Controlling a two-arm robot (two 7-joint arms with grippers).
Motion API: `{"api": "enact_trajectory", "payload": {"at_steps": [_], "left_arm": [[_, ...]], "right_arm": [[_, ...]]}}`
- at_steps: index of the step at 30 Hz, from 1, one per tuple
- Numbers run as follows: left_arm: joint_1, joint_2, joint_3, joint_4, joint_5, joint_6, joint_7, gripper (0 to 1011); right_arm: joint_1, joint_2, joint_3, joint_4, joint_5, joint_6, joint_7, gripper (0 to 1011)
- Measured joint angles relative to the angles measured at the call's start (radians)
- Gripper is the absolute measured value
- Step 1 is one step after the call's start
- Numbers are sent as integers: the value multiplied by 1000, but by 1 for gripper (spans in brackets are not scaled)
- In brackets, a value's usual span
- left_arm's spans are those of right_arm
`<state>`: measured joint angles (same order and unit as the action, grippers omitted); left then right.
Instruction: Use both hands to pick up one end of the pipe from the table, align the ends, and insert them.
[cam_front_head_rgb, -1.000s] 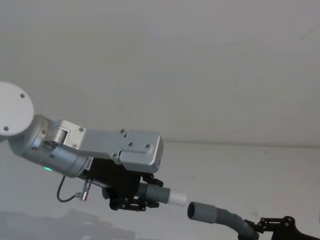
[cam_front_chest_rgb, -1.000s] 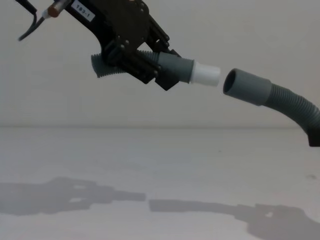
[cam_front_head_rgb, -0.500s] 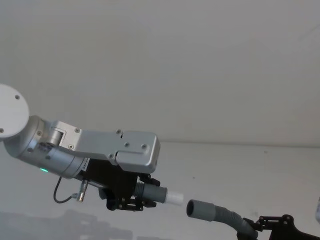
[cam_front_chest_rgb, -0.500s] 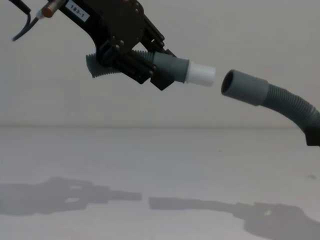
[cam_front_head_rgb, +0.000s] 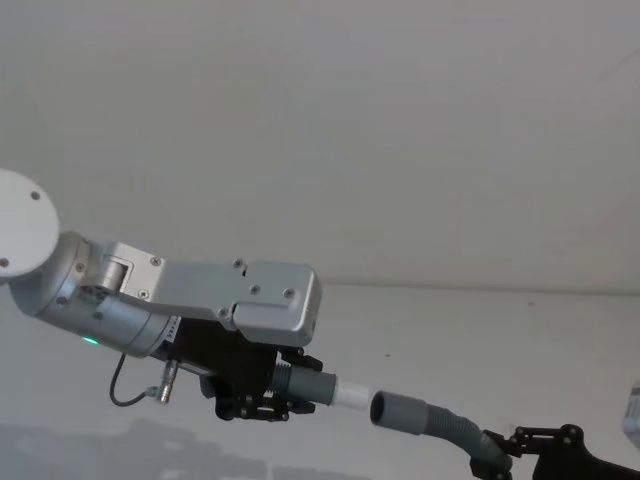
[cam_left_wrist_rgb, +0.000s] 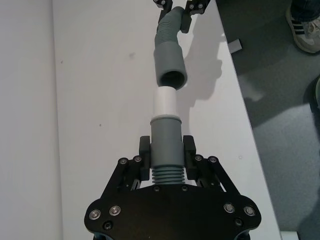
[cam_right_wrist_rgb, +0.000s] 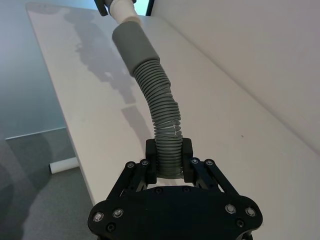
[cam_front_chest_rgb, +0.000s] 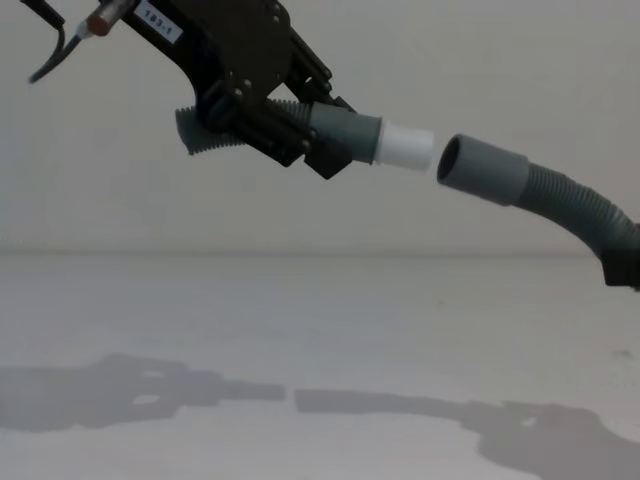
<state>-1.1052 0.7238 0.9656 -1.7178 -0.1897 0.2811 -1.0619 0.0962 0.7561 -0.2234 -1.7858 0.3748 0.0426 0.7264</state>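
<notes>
My left gripper (cam_front_chest_rgb: 290, 130) (cam_front_head_rgb: 265, 400) is shut on the shorter corrugated grey pipe piece (cam_left_wrist_rgb: 165, 145), held in the air above the table (cam_front_chest_rgb: 300, 320). Its white tip (cam_front_chest_rgb: 405, 146) (cam_left_wrist_rgb: 165, 102) points right, at the other piece's smooth grey cuff (cam_front_chest_rgb: 485, 168) (cam_left_wrist_rgb: 170, 62). Tip and cuff mouth are lined up and all but touching. The tip has not yet entered. At the lower right, my right gripper (cam_right_wrist_rgb: 169, 157) (cam_front_head_rgb: 520, 445) is shut on the longer hose (cam_right_wrist_rgb: 162, 110), which curves up to the cuff (cam_right_wrist_rgb: 132, 47).
Both arms' shadows lie on the white table (cam_front_head_rgb: 450, 330) below the hoses. In the left wrist view, the table's edge (cam_left_wrist_rgb: 240, 100) runs beside the pipe, with grey floor (cam_left_wrist_rgb: 280, 110) beyond it. A plain wall stands behind the table.
The cuff has moved left toward the white tip. The small gap is now a little narrower. The left gripper held still and stays at the same height.
</notes>
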Motion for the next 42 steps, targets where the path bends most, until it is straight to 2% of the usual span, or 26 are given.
{"api": "enact_trajectory", "payload": {"at_steps": [30, 42], "left_arm": [[-8, -20, 1, 19, 10, -10, -6, 352], [-11, -27, 4, 33, 10, -21, -9, 352]], "right_arm": [[26, 10, -30, -1, 4, 28, -39, 255], [36, 14, -41, -6, 22, 66, -55, 255]]}}
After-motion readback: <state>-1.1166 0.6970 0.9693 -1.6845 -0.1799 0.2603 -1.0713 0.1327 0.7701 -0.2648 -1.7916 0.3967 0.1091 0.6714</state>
